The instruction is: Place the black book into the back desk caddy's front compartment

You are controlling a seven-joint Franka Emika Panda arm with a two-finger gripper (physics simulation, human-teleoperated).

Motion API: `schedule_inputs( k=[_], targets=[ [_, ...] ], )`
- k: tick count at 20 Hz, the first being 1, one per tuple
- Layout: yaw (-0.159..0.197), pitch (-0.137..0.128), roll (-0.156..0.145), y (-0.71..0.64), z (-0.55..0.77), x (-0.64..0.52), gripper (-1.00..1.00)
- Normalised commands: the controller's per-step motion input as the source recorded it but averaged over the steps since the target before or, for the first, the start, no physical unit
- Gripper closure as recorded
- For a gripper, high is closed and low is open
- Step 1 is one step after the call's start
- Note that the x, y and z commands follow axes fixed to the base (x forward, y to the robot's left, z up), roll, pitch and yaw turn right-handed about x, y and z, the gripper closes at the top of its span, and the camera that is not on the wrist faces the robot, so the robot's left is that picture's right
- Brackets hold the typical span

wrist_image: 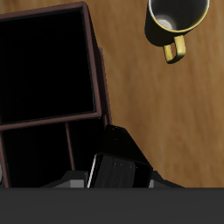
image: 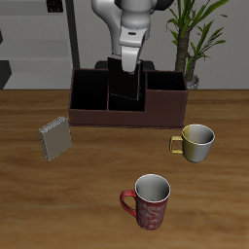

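Black book [wrist_image: 112,166] hangs clamped in our gripper [image: 129,68] over the back desk caddy [image: 97,115], above its middle cells; we judge only lowering into the front compartment [image: 124,100] and letting go remain. We see thin dark covers, upright, with a pale page edge.
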Motion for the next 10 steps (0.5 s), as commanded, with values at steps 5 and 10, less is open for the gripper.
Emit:
schedule_inputs(
  k=[5, 10],
  targets=[
    [0.008, 0.020, -0.005, 0.01, -0.05, -0.06, 1.00],
    [0.010, 0.021, -0.003, 0.03, -0.09, -0.12, 1.00]
  ],
)
